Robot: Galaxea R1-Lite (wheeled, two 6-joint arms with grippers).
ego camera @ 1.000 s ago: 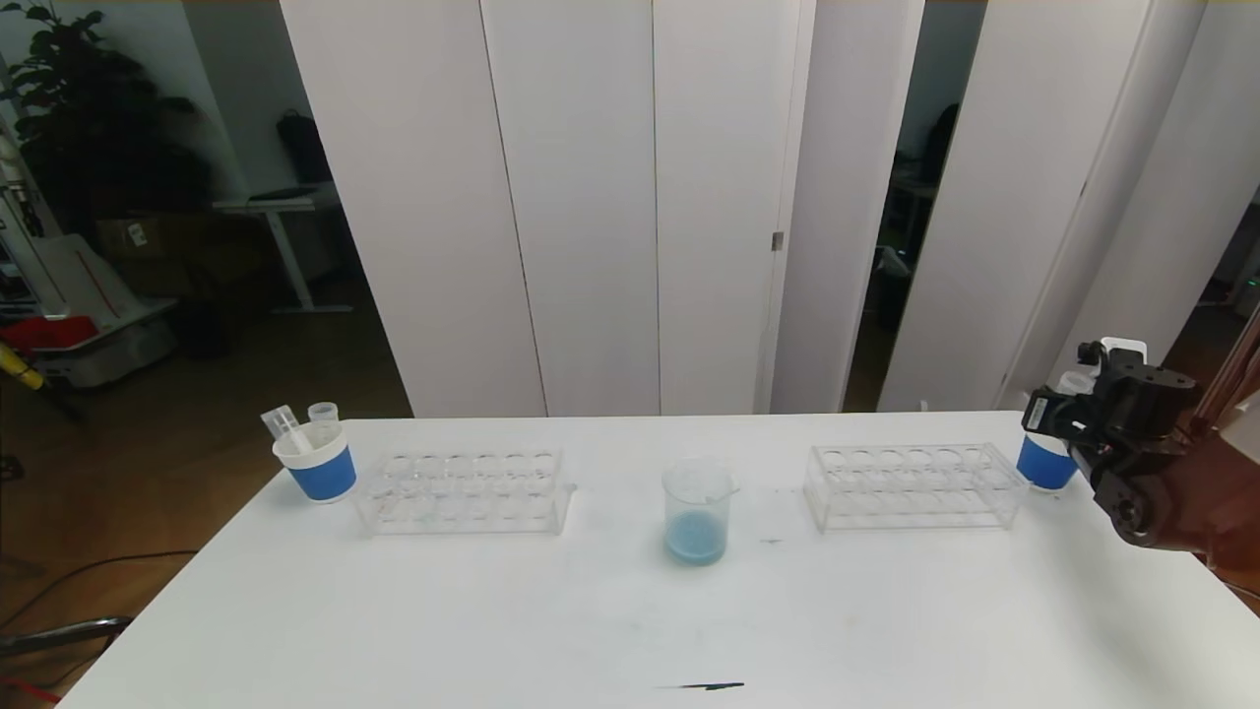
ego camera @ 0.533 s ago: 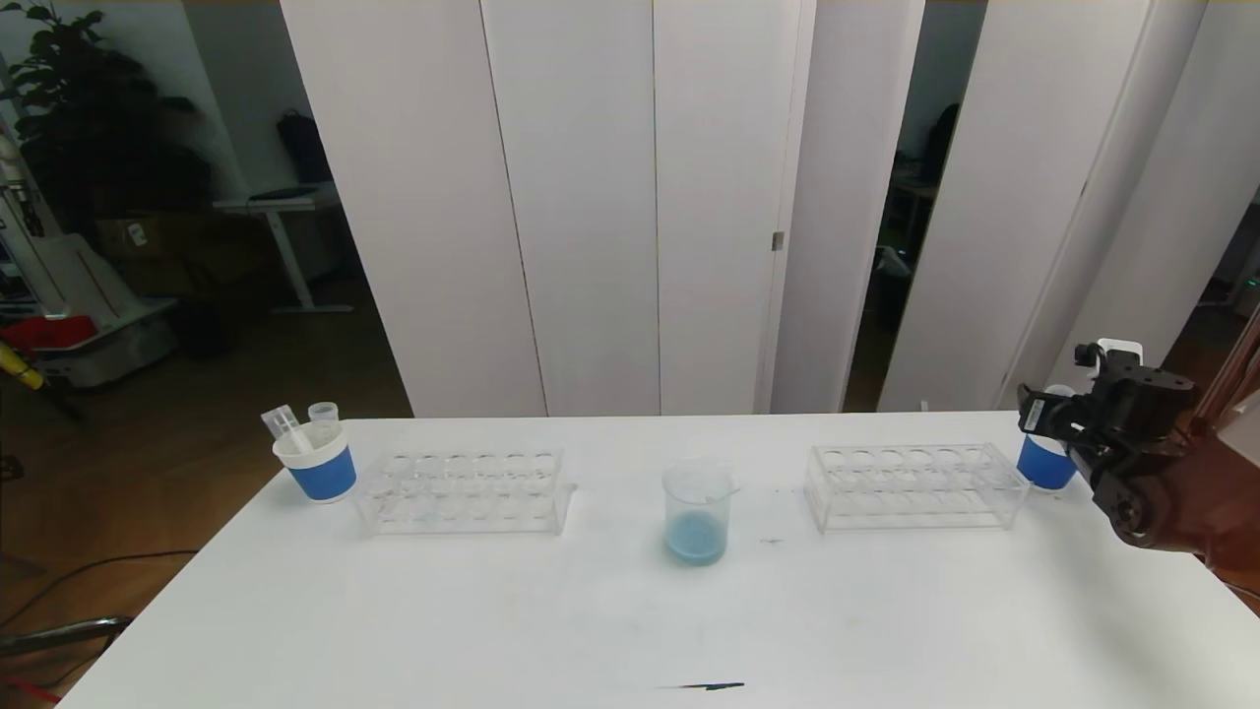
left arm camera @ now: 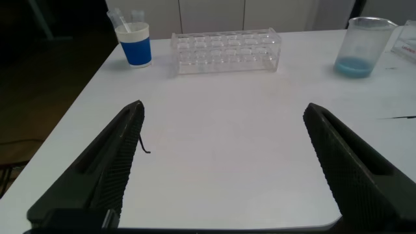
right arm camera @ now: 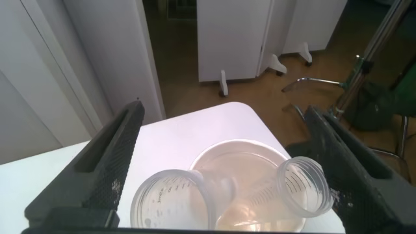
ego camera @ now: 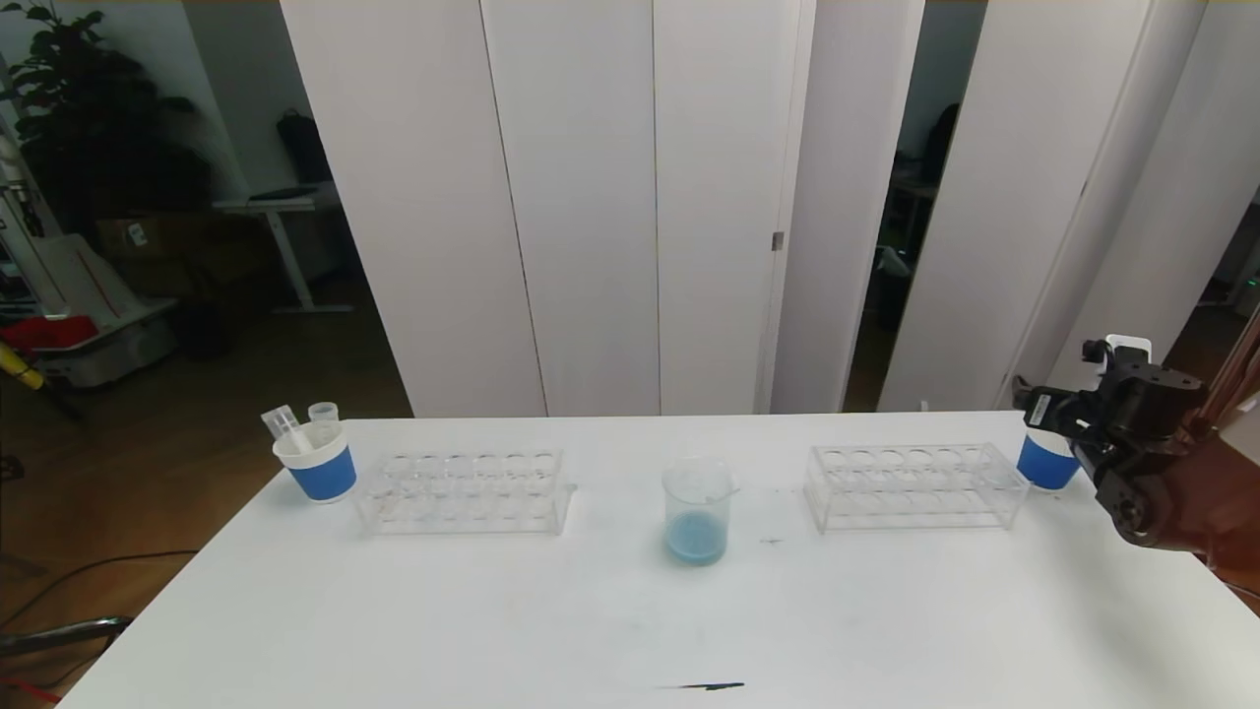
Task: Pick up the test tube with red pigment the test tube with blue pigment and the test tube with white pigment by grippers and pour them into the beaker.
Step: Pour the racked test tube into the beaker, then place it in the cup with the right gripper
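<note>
While beaker (ego camera: pixel 697 510) holds blue liquid, both racks (ego camera: pixel 461 490) sit empty

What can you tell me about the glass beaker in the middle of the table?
The beaker is a clear cylinder with a small pouring lip at its rim. It stands upright near the middle of the white table, between two clear tube racks and touching neither. A shallow layer of light blue liquid lies at its bottom. No gripper is near it.

Table (ego camera: pixel 886 630): matt white, smooth. Beaker (ego camera: pixel 697 512): clear glass look. Both racks (ego camera: pixel 463 490) (ego camera: pixel 913 484): clear glossy acrylic look. Corner cups (ego camera: pixel 317 463) (ego camera: pixel 1045 461): matt paper look. Gripper fingers (left arm camera: pixel 110 170): black, textured pads.
</note>
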